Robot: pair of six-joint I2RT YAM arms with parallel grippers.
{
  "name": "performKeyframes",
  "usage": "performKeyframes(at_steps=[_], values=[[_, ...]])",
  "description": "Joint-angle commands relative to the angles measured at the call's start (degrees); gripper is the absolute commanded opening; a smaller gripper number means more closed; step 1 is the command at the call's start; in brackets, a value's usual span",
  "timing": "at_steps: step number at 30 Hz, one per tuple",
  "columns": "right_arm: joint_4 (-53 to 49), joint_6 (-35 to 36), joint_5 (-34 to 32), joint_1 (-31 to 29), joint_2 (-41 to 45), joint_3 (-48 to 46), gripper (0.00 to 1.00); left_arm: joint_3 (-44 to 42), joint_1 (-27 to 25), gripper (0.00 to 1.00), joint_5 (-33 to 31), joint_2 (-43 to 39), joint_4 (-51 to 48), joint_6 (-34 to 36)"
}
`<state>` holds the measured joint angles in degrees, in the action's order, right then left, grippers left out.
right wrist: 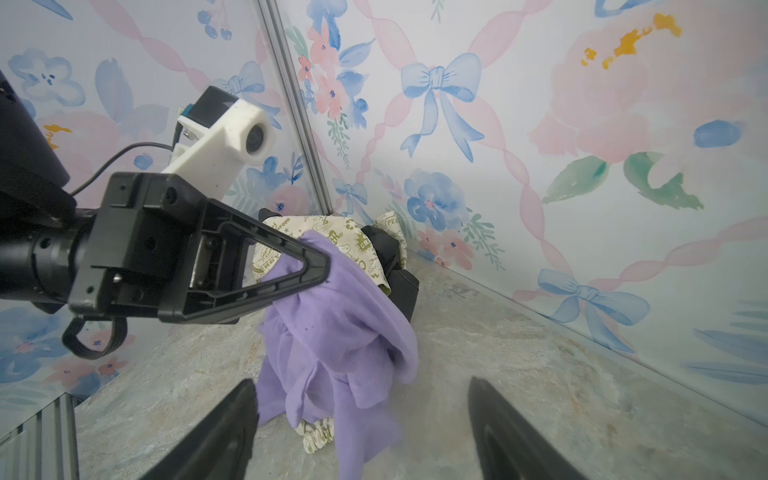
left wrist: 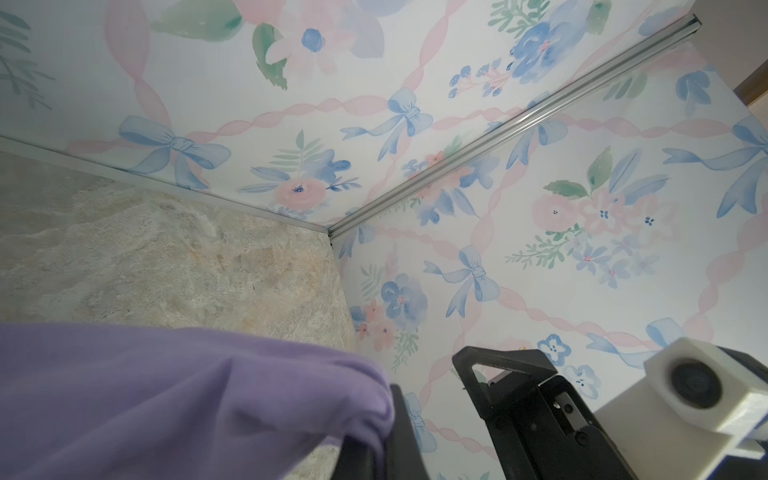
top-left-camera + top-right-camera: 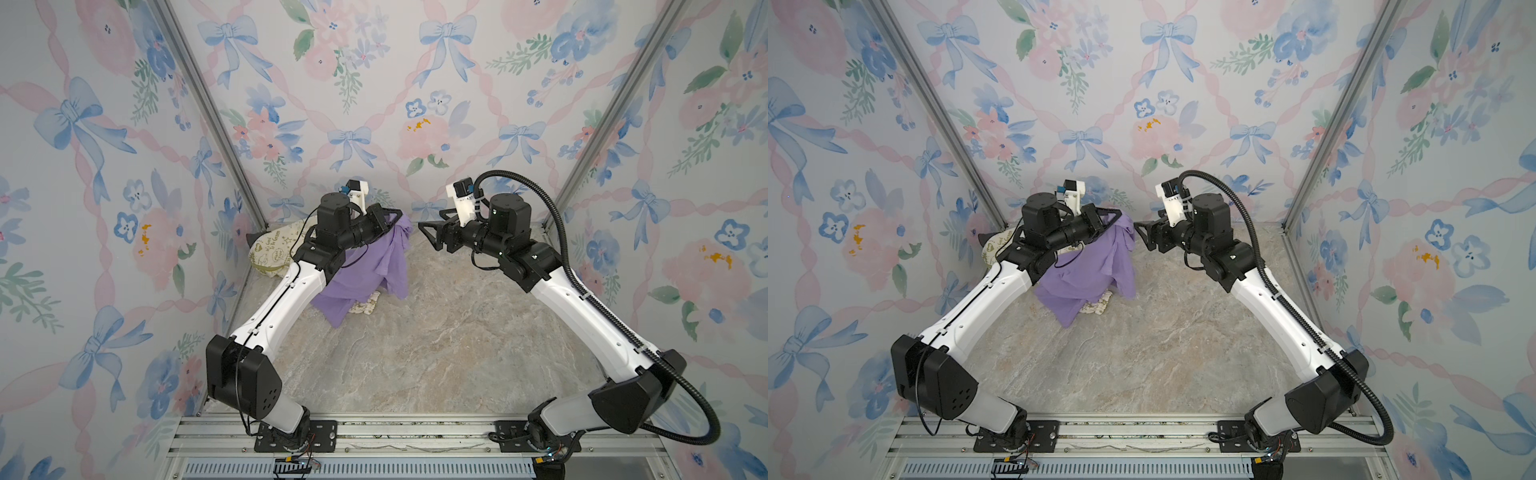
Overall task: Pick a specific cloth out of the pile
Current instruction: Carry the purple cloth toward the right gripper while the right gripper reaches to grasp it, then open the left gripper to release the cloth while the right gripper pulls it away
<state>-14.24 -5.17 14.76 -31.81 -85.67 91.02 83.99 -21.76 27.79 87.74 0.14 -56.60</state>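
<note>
The lavender cloth (image 3: 365,266) (image 3: 1088,270) hangs from my left gripper (image 3: 397,214) (image 3: 1117,214), which is shut on its top edge and holds it above the table. Its lower folds drape down onto the table. In the left wrist view the cloth (image 2: 166,395) bunches against my left gripper (image 2: 386,419). The pile (image 3: 274,249) (image 3: 994,247) lies in the far left corner behind the left arm, showing cream printed fabric (image 1: 332,237) and a black piece (image 1: 395,266). My right gripper (image 3: 432,228) (image 3: 1144,232) (image 1: 361,399) stands open, empty, facing the hanging cloth (image 1: 332,332) at a short gap.
A small cream ruffled piece (image 3: 365,305) (image 1: 318,434) lies on the marble-patterned table (image 3: 436,340) under the cloth's lower edge. Floral walls close the table at the back and on both sides. Aluminium rails (image 3: 415,432) run along the front.
</note>
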Motion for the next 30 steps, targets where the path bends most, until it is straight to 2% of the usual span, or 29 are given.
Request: performKeyframes(at_steps=[1, 5, 9, 12, 15, 16, 17, 24, 28, 30], values=[[0.37, -0.27, 0.31, -1.81, -2.14, 2.29, 0.79, 0.57, -0.25, 0.00, -0.90, -2.02, 1.88, 0.79], [0.75, -0.10, -0.22, -3.22, -4.29, 3.03, 0.71, -0.09, -0.55, 0.00, -0.56, -2.84, 1.94, 0.70], [0.53, -1.35, 0.04, -3.72, -7.40, 5.98, 0.56, -1.35, -0.66, 0.00, -0.48, -4.30, 1.98, 0.70], [0.12, -1.57, 0.35, -3.91, -8.83, 8.13, 0.37, -1.76, -0.66, 0.00, -0.11, -4.85, 1.91, 0.60], [0.18, -1.84, 0.01, -4.05, -10.30, 9.15, 0.13, -1.60, -0.65, 0.01, 0.00, -4.84, 1.94, 0.52], [0.47, -1.85, -0.06, -4.05, -10.25, 9.08, 0.03, -1.47, -0.63, 0.04, -0.09, -4.93, 1.93, 0.55], [0.77, -1.76, -0.33, -3.96, -10.06, 9.01, 0.00, -1.44, -0.62, 0.09, -0.32, -5.00, 1.89, 0.59], [1.17, -1.48, -1.23, -2.02, -7.63, 10.03, 0.00, -1.71, 1.15, 0.48, -1.16, -7.33, 1.89, 1.99], [1.44, -2.24, -1.88, 0.91, -5.72, 11.09, 0.00, -2.66, 2.71, 0.66, -1.92, -9.45, 1.91, 3.06], [2.13, -3.18, -2.02, 2.69, -4.65, 11.65, 0.00, -3.08, 3.33, 0.72, -2.61, -10.41, 1.92, 3.74]])
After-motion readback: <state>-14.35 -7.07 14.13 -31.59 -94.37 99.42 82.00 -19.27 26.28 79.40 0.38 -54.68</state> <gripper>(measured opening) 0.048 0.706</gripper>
